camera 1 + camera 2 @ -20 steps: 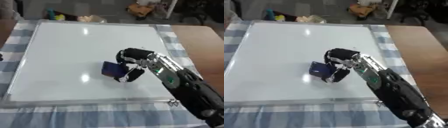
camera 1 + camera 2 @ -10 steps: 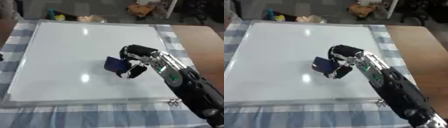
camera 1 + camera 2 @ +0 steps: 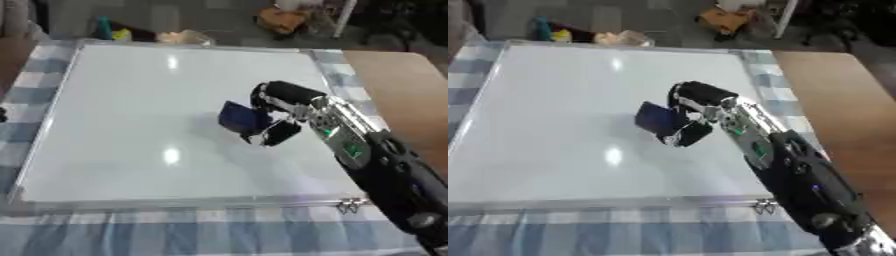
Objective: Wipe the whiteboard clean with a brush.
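While curled round it, right hand (image 3: 282,111) pinches blue brush (image 3: 240,115) – brush at hand's left | above whiteboard (image 3: 131,100) centre.

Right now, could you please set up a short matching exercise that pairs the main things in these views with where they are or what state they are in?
Things:
1. dark blue rectangular brush
2. white glossy whiteboard
3. blue and white checked cloth
4. black and silver right robot hand

Places or states:
A. lies flat, wiped surface with bright glare spots
B. curled round the brush
C. spread under the board, showing at its edges
D. held near the board's middle

Pairs: 1-D, 2-A, 3-C, 4-B
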Robot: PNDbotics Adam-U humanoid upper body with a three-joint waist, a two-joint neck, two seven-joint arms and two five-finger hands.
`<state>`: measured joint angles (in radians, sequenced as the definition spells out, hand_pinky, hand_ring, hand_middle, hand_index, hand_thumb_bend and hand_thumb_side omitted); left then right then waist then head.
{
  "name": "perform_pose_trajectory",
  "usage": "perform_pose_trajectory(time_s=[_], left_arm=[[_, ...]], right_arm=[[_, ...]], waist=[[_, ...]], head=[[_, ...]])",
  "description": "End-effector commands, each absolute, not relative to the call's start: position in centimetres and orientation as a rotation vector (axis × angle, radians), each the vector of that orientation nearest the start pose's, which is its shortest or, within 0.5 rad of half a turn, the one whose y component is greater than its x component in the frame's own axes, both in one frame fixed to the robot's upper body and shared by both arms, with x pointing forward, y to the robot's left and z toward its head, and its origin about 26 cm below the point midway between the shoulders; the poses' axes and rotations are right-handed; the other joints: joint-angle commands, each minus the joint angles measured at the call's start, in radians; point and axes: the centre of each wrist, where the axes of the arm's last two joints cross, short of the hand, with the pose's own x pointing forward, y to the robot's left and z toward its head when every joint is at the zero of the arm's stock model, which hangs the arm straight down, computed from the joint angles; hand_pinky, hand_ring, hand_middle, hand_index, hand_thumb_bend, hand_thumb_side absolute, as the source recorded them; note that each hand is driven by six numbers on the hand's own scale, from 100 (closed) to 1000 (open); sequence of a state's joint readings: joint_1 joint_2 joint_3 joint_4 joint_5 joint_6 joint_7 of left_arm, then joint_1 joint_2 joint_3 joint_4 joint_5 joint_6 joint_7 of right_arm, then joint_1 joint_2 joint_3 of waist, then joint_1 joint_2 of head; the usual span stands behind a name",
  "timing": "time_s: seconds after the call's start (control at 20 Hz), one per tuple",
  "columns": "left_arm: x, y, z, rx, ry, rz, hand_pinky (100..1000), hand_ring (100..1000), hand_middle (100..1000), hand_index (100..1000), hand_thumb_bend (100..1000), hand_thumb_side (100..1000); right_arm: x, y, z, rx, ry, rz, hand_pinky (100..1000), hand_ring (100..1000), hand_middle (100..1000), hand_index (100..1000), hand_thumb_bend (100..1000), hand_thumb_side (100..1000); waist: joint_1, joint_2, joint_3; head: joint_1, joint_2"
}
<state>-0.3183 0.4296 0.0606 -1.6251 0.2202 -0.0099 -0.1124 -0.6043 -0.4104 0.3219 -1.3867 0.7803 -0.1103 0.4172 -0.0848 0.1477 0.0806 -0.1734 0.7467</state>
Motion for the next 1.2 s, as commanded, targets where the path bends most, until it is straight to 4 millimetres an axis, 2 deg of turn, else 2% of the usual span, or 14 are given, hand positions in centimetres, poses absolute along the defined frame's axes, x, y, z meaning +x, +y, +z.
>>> perform_pose_trajectory(time_s=[0.05, 0.95, 1.2], left_arm=[[34.6, 33.0, 15.1, 0.071, -1.973, -0.308, 546, 518, 573, 692, 660, 949], [34.7, 32.8, 15.3, 0.064, -1.982, -0.313, 545, 516, 572, 691, 661, 949], [34.7, 32.8, 15.3, 0.064, -1.982, -0.313, 545, 516, 572, 691, 661, 949]], right_arm=[[40.8, -23.4, 14.8, -0.705, -1.519, 1.575, 529, 513, 480, 271, 264, 372], [43.5, -26.7, 13.4, -0.792, -1.471, 1.299, 494, 501, 469, 262, 247, 376], [43.9, -27.3, 13.1, -0.829, -1.464, 1.243, 487, 499, 468, 263, 249, 425]], waist=[[0.009, -0.01, 0.005], [0.021, -0.002, 0.024], [0.019, -0.001, 0.027]], head=[[-0.002, -0.003], [-0.009, -0.008], [-0.009, -0.009]])
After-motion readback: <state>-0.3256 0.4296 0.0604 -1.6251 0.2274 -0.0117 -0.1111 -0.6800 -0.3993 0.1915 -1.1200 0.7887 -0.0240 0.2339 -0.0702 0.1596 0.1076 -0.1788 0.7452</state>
